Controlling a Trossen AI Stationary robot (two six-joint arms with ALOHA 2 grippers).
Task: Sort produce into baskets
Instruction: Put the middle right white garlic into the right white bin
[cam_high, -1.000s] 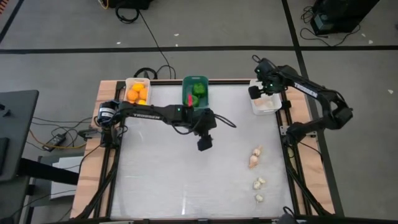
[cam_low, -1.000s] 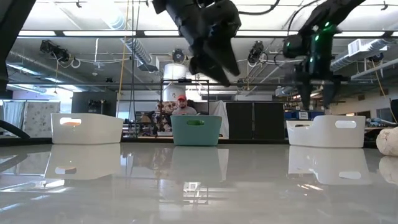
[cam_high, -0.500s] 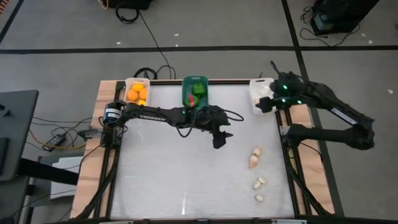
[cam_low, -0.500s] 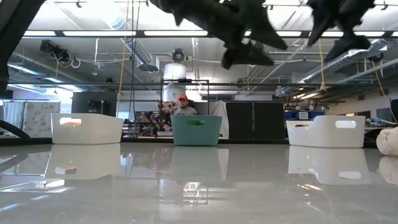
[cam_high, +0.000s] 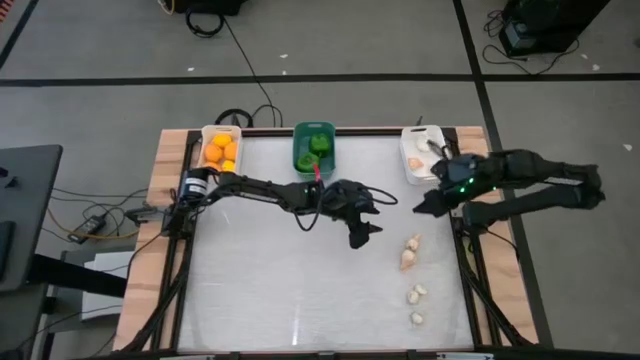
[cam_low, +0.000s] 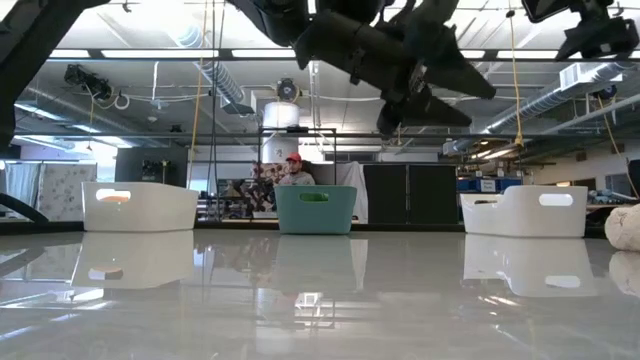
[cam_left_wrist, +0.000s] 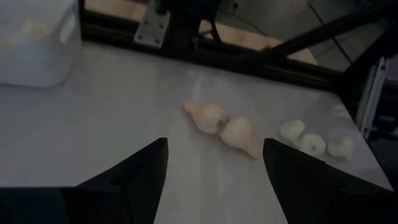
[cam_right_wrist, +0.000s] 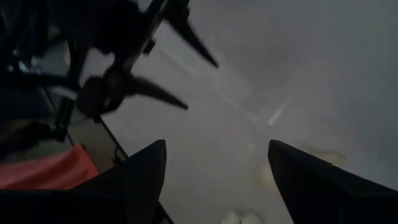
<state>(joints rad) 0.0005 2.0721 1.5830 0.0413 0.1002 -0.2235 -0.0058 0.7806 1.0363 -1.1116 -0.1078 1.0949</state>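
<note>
Two pale garlic bulbs (cam_high: 409, 252) lie touching on the table's right side, and they also show in the left wrist view (cam_left_wrist: 225, 127). More bulbs (cam_high: 417, 305) lie nearer the front edge. My left gripper (cam_high: 366, 233) is open and empty, above the table just left of the bulbs (cam_left_wrist: 214, 180). My right gripper (cam_high: 421, 207) is open and empty, above the table in front of the right white basket (cam_high: 421, 160), which holds garlic. The teal basket (cam_high: 314, 148) holds green peppers. The left white basket (cam_high: 221, 148) holds orange fruits.
The three baskets stand in a row along the far edge, also seen in the low view (cam_low: 315, 208). The two grippers are close together over the table's right half. The table frame's rail (cam_high: 462, 250) runs along the right edge. A person sits far behind the table (cam_low: 292, 170).
My left gripper has gone toward the table's right edge, toward the garlic pair. My right gripper has left the place above the right white basket and gone toward the near edge and up, over the table in front of that basket.
</note>
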